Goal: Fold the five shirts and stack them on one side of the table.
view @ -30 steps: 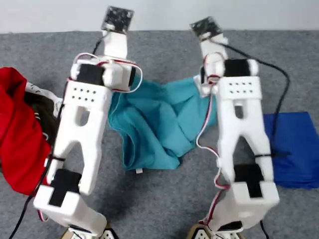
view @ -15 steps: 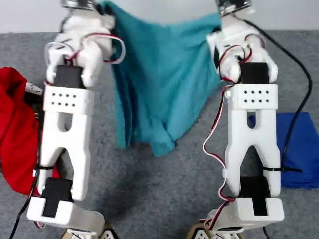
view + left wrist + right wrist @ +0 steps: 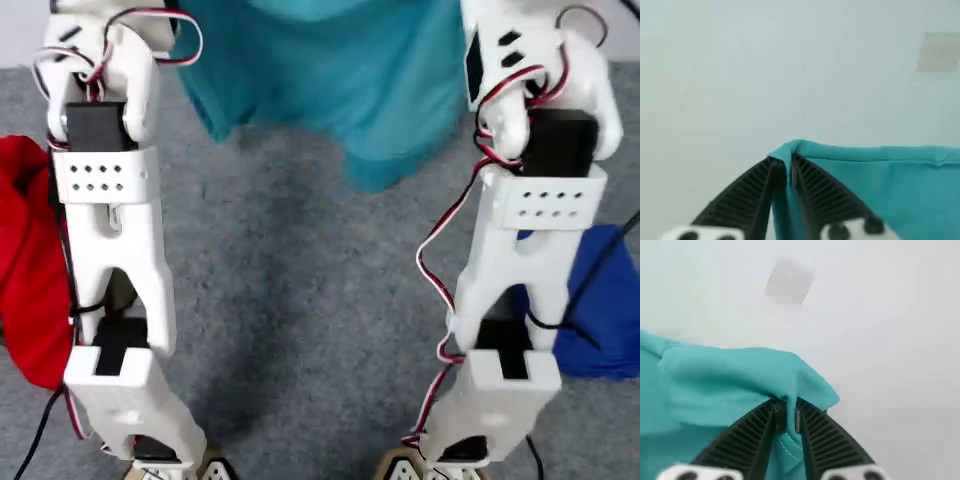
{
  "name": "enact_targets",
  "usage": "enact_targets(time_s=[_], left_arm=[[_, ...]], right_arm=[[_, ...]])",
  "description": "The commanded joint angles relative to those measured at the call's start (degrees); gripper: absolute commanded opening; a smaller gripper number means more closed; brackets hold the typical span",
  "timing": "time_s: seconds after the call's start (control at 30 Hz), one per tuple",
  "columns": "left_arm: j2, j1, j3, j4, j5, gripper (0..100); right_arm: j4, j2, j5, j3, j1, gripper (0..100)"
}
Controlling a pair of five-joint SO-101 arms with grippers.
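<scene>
A teal shirt (image 3: 330, 80) hangs in the air between the two raised arms, stretched across the far end of the grey table. My left gripper (image 3: 788, 167) is shut on one top corner of the teal shirt (image 3: 880, 190). My right gripper (image 3: 786, 412) is shut on the other corner of the teal shirt (image 3: 725, 385). The shirt's lower hem dangles above the table. A folded blue shirt (image 3: 600, 310) lies at the right side, partly behind the right arm. A red shirt (image 3: 25, 270) is heaped at the left edge.
The grey table (image 3: 310, 340) is bare between the two arm bases. A pale wall (image 3: 765, 75) stands behind the table. Red and white cables (image 3: 440, 260) hang along the right arm.
Both arms have lifted the teal shirt from a crumpled heap on the table up into the air, spreading it out and raising it toward the far edge.
</scene>
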Motion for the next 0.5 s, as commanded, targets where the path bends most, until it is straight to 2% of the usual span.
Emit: enact_targets(time_s=[0.0,0.2,0.33,0.47], left_arm=[[-0.3,-0.5,-3.0,12.8,0.4,1],[0.2,0.3,-3.0,34.3,0.4,1],[-0.1,0.9,-3.3,44.2,0.4,1],[-0.4,2.8,-3.8,52.4,0.3,1]], right_arm=[[13.3,2.2,0.3,-3.1,1.2,0.9],[37.5,3.6,0.4,-3.3,1.1,0.9],[37.9,-0.6,0.6,2.7,2.9,0.9],[37.9,-10.5,0.6,17.7,2.6,0.9]])
